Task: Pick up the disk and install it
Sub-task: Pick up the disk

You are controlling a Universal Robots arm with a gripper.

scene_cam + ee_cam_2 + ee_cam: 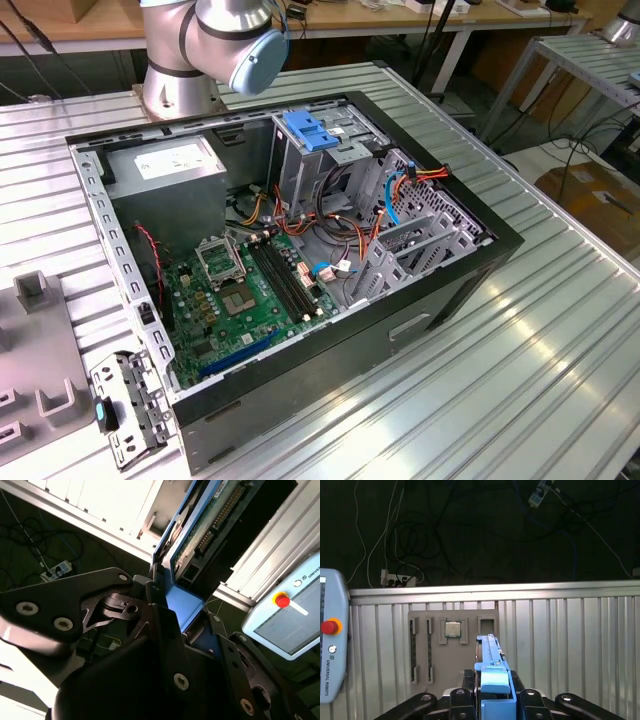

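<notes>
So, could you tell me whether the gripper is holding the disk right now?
Yes, in the first wrist view the blue-railed disk stands edge-on, clamped in the gripper.

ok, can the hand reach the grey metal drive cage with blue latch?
Probably yes: the black case lies open, nothing covers the grey metal drive cage, orange cables run beside it. The hand holds the blue-railed disk.

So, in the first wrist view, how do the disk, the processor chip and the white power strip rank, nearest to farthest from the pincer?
1. The disk: clamped edge-on in the pincer.
2. The processor chip: seated in the grey holder plate on the ribbed table.
3. The white power strip: on the dark floor beyond the table's far edge.
</notes>
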